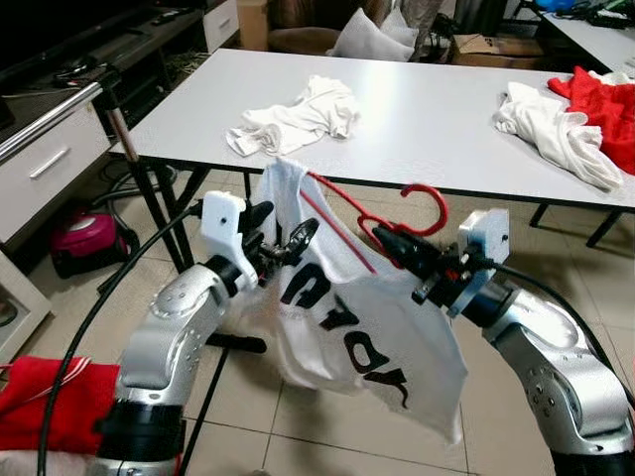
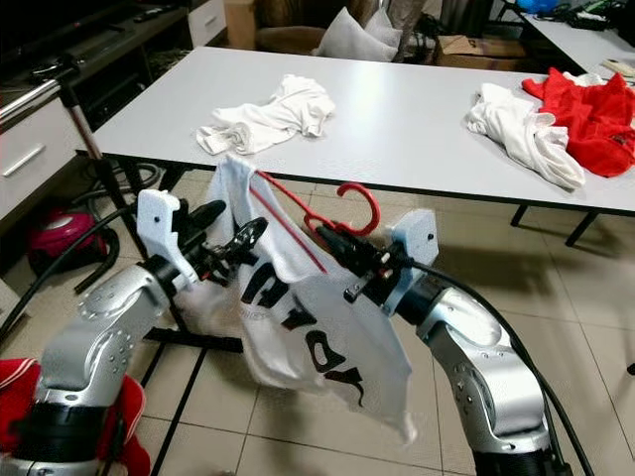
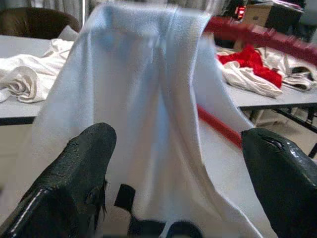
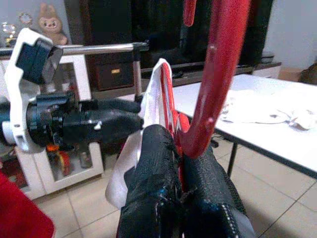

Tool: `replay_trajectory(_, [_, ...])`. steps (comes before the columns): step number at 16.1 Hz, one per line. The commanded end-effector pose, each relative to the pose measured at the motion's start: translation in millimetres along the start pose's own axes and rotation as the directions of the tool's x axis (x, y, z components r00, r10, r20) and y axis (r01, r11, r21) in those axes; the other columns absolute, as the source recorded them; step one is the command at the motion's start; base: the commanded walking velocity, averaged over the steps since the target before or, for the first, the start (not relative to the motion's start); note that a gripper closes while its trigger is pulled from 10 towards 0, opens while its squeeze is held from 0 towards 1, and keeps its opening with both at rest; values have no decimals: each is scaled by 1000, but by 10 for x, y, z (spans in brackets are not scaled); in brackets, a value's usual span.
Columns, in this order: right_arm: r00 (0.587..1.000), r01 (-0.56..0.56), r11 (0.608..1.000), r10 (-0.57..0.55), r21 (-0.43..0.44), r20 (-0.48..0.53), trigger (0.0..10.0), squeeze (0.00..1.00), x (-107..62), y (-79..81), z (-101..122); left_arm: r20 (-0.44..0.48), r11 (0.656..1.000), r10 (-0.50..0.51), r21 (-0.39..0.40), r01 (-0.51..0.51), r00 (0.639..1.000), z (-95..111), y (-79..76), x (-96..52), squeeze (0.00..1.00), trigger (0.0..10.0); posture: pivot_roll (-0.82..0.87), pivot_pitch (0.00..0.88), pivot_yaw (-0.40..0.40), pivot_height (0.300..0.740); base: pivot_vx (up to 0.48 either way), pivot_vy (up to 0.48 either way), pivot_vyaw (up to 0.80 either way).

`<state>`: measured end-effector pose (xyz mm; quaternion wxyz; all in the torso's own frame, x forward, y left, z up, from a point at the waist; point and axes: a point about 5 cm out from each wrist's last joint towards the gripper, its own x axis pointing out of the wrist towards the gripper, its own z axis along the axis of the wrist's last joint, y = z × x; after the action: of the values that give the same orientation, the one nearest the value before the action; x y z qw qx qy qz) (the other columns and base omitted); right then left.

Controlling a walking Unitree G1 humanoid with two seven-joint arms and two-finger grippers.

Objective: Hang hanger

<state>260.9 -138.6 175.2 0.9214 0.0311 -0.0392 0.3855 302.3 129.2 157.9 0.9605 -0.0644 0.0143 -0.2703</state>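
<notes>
A white T-shirt (image 1: 347,327) with black letters hangs on a red hanger (image 1: 427,203), held in the air in front of the table. My right gripper (image 1: 392,243) is shut on the hanger's neck just below the hook, as the right wrist view shows on the red hanger (image 4: 213,74). My left gripper (image 1: 283,243) is open at the shirt's left shoulder. Its two fingers (image 3: 74,173) stand wide apart, with the shirt cloth (image 3: 138,99) and a red hanger arm (image 3: 218,126) just beyond them. A metal clothes rail (image 1: 50,114) on a stand is at my left.
A white table (image 1: 446,109) stands right behind the hanger, carrying a white garment (image 1: 298,114), another white one (image 1: 556,129) and a red one (image 1: 600,104). The rail's pole (image 1: 139,174), a pink vacuum (image 1: 84,238) and a red cloth (image 1: 50,402) are at lower left.
</notes>
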Motion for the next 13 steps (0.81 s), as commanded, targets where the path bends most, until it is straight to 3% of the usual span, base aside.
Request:
replay_trajectory(1, [999,-10,1000,11,-11,33,10000,0,39,13,87,-4,997,65,34,-65,998,39,69,25,94,10000,-132,0,55,740,0,0,0])
replay_trajectory(2, [999,-20,1000,20,-10,39,10000,0,51,30,102,-17,995,93,48,-92,996,31,95,27,0,10000,-132,0,55,740,0,0,0])
replay_trajectory(5, [997,-49,999,49,-4,51,10000,0,55,75,135,-16,994,102,28,-102,995,8,96,55,0,10000,-128,0,52,740,0,0,0])
replay_trajectory(6, [997,-51,999,51,-3,52,10000,0,59,80,135,-1,995,95,7,-95,996,17,77,84,0,6824,-129,0,52,740,0,0,0])
replay_trajectory(7, [998,-47,999,47,-4,50,10000,0,61,81,130,0,996,86,-4,-86,996,11,61,106,0,2627,-132,0,54,740,0,0,0])
replay_trajectory(8, [998,-42,999,43,-5,48,10000,0,59,79,128,-14,996,87,21,-87,996,-9,56,117,0,0,-136,0,57,740,0,0,0])
replay_trajectory(13, [999,-39,999,39,-6,37,10000,0,42,80,108,23,993,116,-16,-115,993,9,99,123,0,0,-136,0,55,740,0,0,0])
